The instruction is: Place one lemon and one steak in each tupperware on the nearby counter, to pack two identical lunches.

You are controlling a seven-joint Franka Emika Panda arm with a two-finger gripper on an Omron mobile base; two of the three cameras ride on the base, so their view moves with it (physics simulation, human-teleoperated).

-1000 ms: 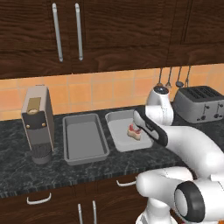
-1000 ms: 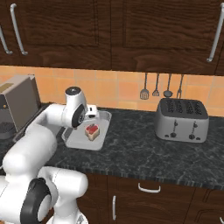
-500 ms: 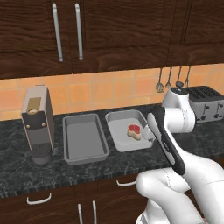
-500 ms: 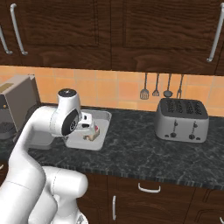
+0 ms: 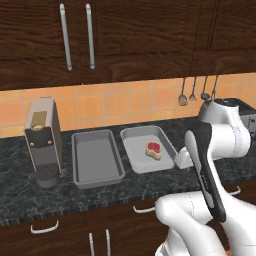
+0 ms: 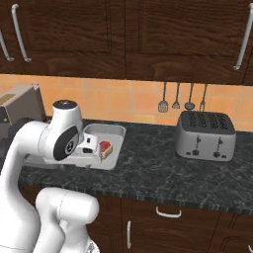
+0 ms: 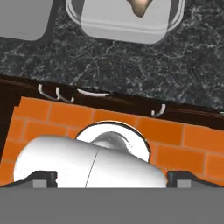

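Observation:
A red steak (image 5: 154,149) lies in the lighter tupperware (image 5: 141,159), with nothing gripping it. The darker tupperware (image 5: 96,160) stands empty just to its left on the speckled counter (image 5: 100,195). My gripper (image 7: 113,178) is open, its fingertips (image 7: 43,177) wide apart with nothing between them. It hangs by the lighter tupperware's front right corner, near the counter's front edge. The hand view looks down on both trays (image 7: 127,24), the steak's tip (image 7: 139,6) and the drawer fronts. In the right base view the steak (image 6: 105,149) sits just beside my hand. The lemon is out of view.
A tall grey coffee machine (image 5: 42,142) stands left of the trays. A silver toaster (image 6: 205,134) sits at the right, with hanging utensils (image 6: 183,98) on the wall above it. Dark cabinets hang overhead, and drawers with silver handles (image 7: 92,92) run below the counter.
My arm has pulled back from over the lighter tupperware toward the counter's front right. The steak stays in that tray and the jaws stay open.

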